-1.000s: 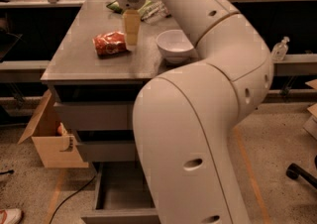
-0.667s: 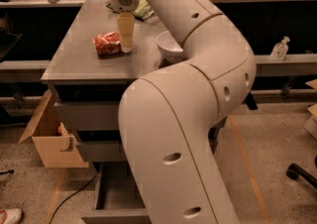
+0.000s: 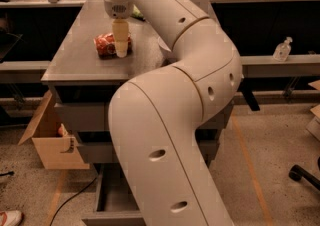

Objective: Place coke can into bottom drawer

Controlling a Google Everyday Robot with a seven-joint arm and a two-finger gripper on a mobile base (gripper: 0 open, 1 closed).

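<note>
The coke can lies on its side on the counter. My gripper seems to touch it; open or closed, I cannot tell. It is probably light, thin-walled and slippery, so I'd pinch across its middle.

The cream-coloured tool on the white robot arm points straight down over the small red-orange drink can, which lies on its side on the grey table. Below, the lowest grey drawer stands pulled open, and a brown cardboard box sits beside the drawers.
</note>
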